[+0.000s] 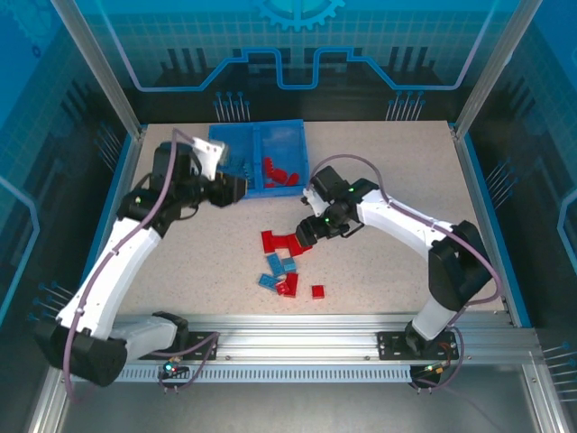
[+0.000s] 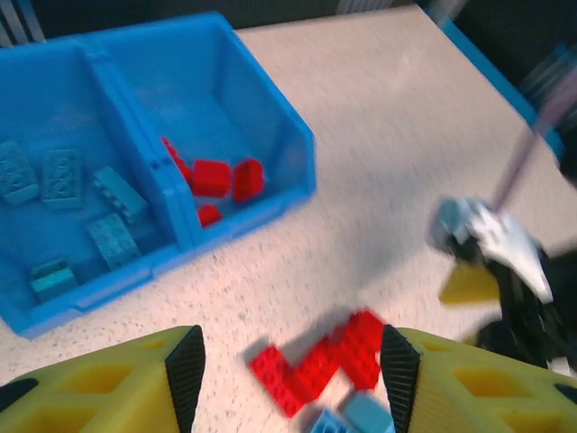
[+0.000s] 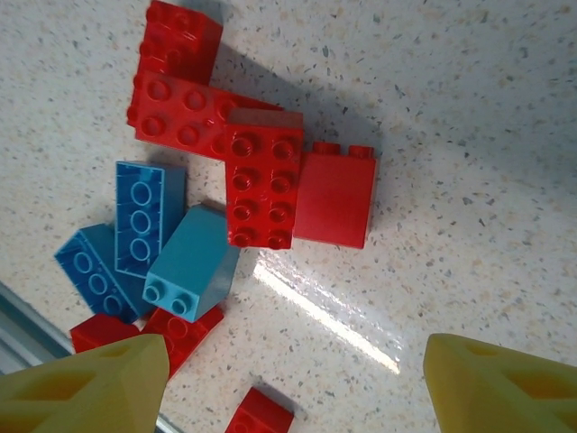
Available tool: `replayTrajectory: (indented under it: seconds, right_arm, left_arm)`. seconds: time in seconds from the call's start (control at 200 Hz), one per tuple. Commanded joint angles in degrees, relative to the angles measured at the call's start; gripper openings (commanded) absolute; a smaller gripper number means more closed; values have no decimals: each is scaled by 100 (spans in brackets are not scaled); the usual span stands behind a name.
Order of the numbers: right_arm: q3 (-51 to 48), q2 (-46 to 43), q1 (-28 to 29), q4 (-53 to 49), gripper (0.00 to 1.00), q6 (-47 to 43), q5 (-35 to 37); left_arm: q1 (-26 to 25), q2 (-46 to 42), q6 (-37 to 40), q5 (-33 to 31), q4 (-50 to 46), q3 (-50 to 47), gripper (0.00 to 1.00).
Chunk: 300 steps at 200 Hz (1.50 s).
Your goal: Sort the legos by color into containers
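Watching from above, I have my left gripper (image 1: 234,190) open and empty at the near-left corner of the bin (image 1: 281,190); its left compartment holds light blue bricks (image 2: 56,176), its right one red bricks (image 2: 221,178). The loose pile (image 1: 287,262) lies mid-table, with my right gripper (image 3: 293,379) open just over its far edge.

Bin (image 1: 304,155): sat at far middle of worktop (image 1: 406,180).
Compartments (image 1: 287,140): side by side; legos (image 1: 278,171) in both.
Loose legos (image 1: 287,262): clustered on worktop, before bin.
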Motion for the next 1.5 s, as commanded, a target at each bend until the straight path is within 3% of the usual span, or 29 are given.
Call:
replayTrajectory:
  seconds: [0.0,0.305,0.54,0.83,0.985,1.281,1.396,1.496]
  right_arm:
    - [-69,271,93,358,75,-37,200]
    - [82,1009,93,709,69,36,147]
    - [109,1359,93,853,59,108,221]
    - [122,1537,76,695,49,99,694]
    - [194,1489,80,606,37,115,696]
    - [678,411,193,615,29,103,674]
    - [1389,500,216,678,30,-29,817]
    - [2252,988,178,660,30,-141,1157]
  left_arm:
    - [-113,-505,1217,1017,361,-819,60]
    - [-358,-647,1303,1114,360,-1471,75]
    - [-358,-633,1178,1022,617,-1567,98]
    - [-365,-700,1095,986,717,-1673,99]
    - [-363,-719,1131,1022,676,-1730,99]
    - [-414,-893,1170,1129,692,-1817,99]
    - [-485,-922,830,1103,1080,-1907,99]
    - [-490,-897,-123,575,1599,-1981,99]
